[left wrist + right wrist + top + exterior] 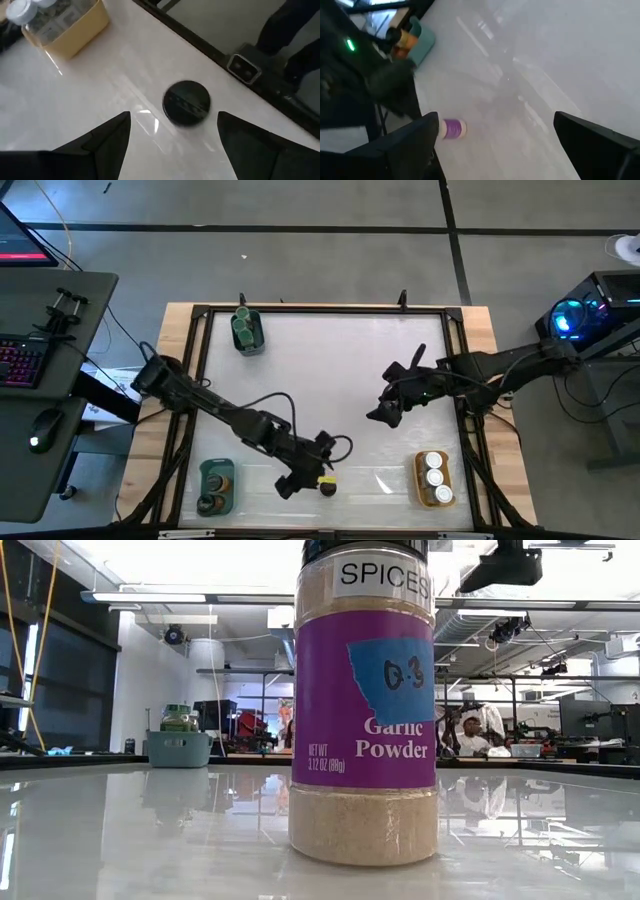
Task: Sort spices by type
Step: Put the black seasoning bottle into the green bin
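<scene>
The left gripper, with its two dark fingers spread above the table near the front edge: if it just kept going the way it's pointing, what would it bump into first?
Most likely the black-lidded garlic powder jar. It stands upright between the open fingers of the left gripper, just ahead of them and untouched. How far ahead is hard to judge.

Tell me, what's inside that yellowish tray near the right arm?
The yellow tray holds white-lidded spice jars; three lids show from above, in a row. Their labels and whatever lies beneath them are hidden.
</scene>
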### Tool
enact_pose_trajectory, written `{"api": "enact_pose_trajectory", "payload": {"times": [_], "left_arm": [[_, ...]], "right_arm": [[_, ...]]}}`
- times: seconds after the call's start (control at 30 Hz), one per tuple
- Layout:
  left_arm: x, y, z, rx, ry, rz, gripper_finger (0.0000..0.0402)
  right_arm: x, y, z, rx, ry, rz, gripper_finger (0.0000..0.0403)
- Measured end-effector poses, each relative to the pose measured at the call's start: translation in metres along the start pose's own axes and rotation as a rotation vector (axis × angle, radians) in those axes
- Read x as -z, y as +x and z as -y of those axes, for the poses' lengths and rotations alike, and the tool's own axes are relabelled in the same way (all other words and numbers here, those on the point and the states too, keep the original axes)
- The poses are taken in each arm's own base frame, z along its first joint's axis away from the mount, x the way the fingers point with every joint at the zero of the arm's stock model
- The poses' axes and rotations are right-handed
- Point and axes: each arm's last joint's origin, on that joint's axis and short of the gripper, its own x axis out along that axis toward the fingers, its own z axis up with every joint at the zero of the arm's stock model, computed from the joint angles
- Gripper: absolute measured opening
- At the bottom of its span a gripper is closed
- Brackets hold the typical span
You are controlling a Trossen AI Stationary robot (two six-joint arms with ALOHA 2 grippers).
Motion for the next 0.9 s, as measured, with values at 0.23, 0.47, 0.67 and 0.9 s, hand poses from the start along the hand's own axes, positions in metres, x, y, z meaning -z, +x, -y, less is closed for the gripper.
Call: {"api": "enact_pose_trajectory", "payload": {"times": [0.23, 0.47, 0.67, 0.9], "left_arm": [[0.007, 0.029, -0.001, 0.024, 0.045, 0.003, 0.0284], [0.009, 0.031, -0.001, 0.14, 0.07, 0.033, 0.0284], [0.013, 0.03, -0.011, 0.122, 0.067, 0.031, 0.0284], [0.018, 0.034, -0.019, 0.117, -0.073, 0.013, 0.0284]], "right_arm": [[0.001, 0.0, -0.002, 0.029, 0.025, 0.061, 0.0392], [0.0, 0.0, -0.001, 0.033, 0.006, 0.064, 0.0392], [0.001, 0.0, -0.001, 0.038, 0.0, 0.06, 0.0392], [0.0, 0.0, -0.001, 0.038, -0.002, 0.06, 0.0392]]}}
